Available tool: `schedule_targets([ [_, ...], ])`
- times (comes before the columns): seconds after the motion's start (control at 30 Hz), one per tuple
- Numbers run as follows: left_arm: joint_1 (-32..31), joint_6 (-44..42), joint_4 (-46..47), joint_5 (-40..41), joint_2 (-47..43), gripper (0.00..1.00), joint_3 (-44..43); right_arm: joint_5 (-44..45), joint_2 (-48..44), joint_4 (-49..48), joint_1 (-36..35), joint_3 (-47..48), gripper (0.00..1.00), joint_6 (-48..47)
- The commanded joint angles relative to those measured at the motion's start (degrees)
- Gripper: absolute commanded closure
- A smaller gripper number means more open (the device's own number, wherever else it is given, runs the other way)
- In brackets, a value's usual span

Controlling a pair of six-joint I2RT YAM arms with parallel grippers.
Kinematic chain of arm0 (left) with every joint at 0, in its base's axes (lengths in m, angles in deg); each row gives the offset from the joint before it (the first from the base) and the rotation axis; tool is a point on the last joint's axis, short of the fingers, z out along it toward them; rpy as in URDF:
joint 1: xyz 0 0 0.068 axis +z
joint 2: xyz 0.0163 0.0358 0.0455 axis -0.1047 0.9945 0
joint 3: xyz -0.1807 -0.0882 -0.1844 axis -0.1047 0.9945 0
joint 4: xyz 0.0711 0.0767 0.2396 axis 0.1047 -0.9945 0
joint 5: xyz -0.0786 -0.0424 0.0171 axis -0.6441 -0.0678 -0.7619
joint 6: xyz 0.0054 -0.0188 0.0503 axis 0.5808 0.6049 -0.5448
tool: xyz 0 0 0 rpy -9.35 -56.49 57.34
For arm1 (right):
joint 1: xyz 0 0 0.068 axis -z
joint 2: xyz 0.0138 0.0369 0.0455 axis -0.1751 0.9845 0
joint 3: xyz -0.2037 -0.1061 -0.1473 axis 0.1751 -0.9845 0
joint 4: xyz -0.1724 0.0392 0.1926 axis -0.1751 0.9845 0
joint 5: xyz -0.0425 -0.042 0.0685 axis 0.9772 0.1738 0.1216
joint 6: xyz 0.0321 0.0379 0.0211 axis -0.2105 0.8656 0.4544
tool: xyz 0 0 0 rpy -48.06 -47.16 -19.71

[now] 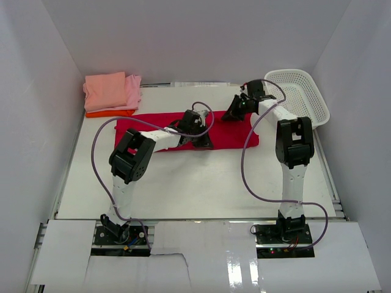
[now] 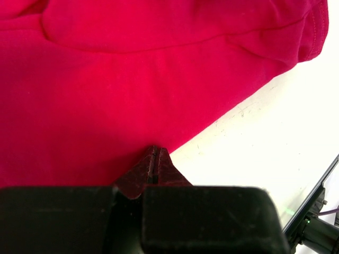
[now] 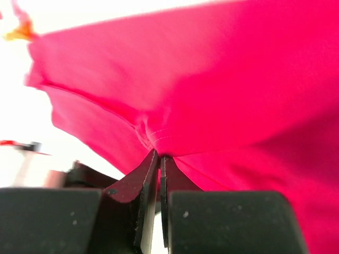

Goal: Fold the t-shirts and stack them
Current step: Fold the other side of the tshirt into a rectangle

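Left gripper (image 2: 154,152) and right gripper (image 3: 159,156) both pinched closed, arms outstretched.

The spread t-shirt (image 1: 229,134) lies on the table (image 1: 195,183), folded t-shirts (image 1: 112,93) behind-left of it, the basket (image 1: 303,97) behind-right.

The white tabletop (image 1: 195,183) carries a crimson t-shirt (image 1: 235,131) spread across its far half, folded t-shirts (image 1: 113,91) far left, a lattice basket (image 1: 308,97) far right.

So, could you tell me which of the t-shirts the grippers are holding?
The crimson-red t-shirt lying across the middle of the table, pinched by the left gripper and right gripper. The salmon-pink, light pink and orange ones lie folded at the far-left corner.
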Motion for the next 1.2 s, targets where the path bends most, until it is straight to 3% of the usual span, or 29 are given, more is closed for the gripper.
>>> schedule_targets([
  [0.0,-0.72,-0.61,-2.16,1.24,-3.21,1.00,1.79,-3.44,1.81,-3.32,-0.14,5.86,0.92,3.50],
  [0.23,-0.90,-0.87,-2.25,2.03,-4.62,1.00,3.37,-7.48,7.44,-8.76,-0.41,8.42,0.91,8.08],
  [0.33,-0.98,-1.05,-2.34,2.03,-5.06,1.00,3.63,-8.53,9.55,-13.33,-0.41,8.68,0.82,9.40],
  [0.37,-0.99,-1.05,-2.51,2.03,-5.06,1.00,3.81,-8.97,10.34,-14.82,-0.41,9.72,0.68,9.57],
  [0.4,-0.99,-1.22,-2.51,2.03,-5.23,1.00,3.99,-9.59,12.09,-15.53,-0.41,10.43,0.62,9.92],
  [0.57,-0.99,-1.31,-2.69,1.95,-5.67,1.00,4.43,-10.65,14.21,-21.07,-0.41,12.36,0.44,9.66],
  [0.83,-1.25,-0.44,-2.87,1.68,-6.64,1.00,4.95,-9.86,12.02,-24.77,0.12,15.70,0.40,6.76],
  [1.03,-2.57,2.20,-3.21,2.55,-7.08,1.00,2.59,-8.73,4.91,-16.70,1.44,11.78,0.40,1.15],
  [1.17,-2.13,1.59,-7.94,6.95,-9.71,1.00,-3.03,-2.93,-4.57,-0.83,1.44,9.12,0.40,-9.47],
])
